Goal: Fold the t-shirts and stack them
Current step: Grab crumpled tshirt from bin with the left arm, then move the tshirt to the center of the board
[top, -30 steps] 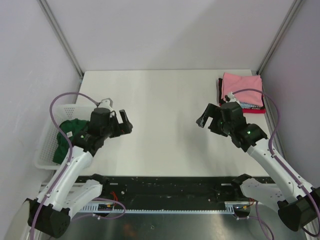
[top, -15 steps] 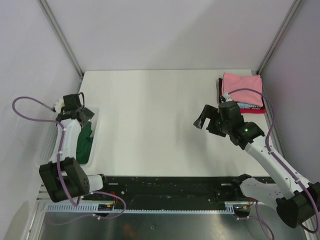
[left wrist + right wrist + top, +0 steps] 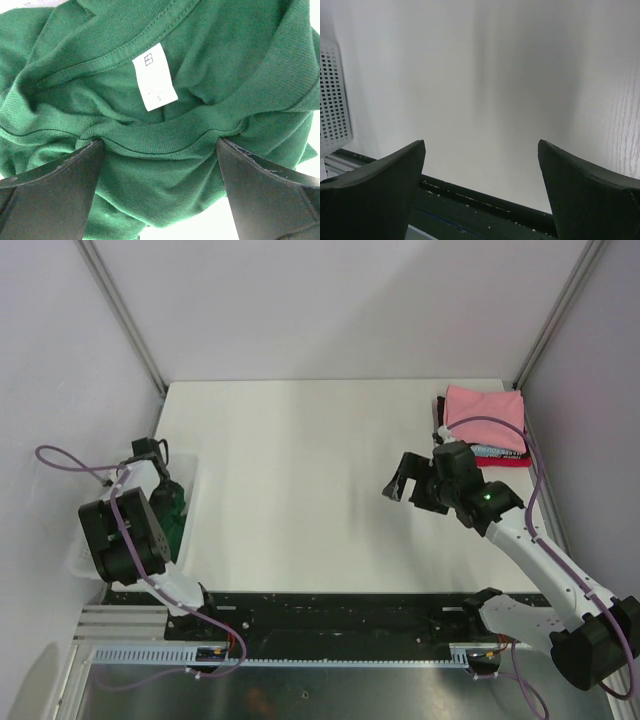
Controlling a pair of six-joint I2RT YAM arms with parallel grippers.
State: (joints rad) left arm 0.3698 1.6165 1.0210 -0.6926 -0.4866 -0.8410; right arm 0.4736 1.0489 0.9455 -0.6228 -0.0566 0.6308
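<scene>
Table (image 3: 300,450): white top, bare across the middle.
Basket (image 3: 186,525): white mesh, on the table's left end; one perforated corner also shows in the right wrist view.
Green t-shirt (image 3: 210,70): crumpled inside the basket, collar side up (the neckline runs across the left wrist view).
Folded stack (image 3: 487,410): pink on top, a red edge beneath and a black edge at its left, at the far right corner of the table.
Right gripper (image 3: 480,145): fingers wide apart and holding nothing, hovering over bare table near the stack.
Left gripper (image 3: 159,145): pointed down into the basket, fingers spread wide, tips at the green cloth on either side of the collar; not closed on it.
Size tag (image 3: 155,76): white, marked S, sewn inside the collar.
</scene>
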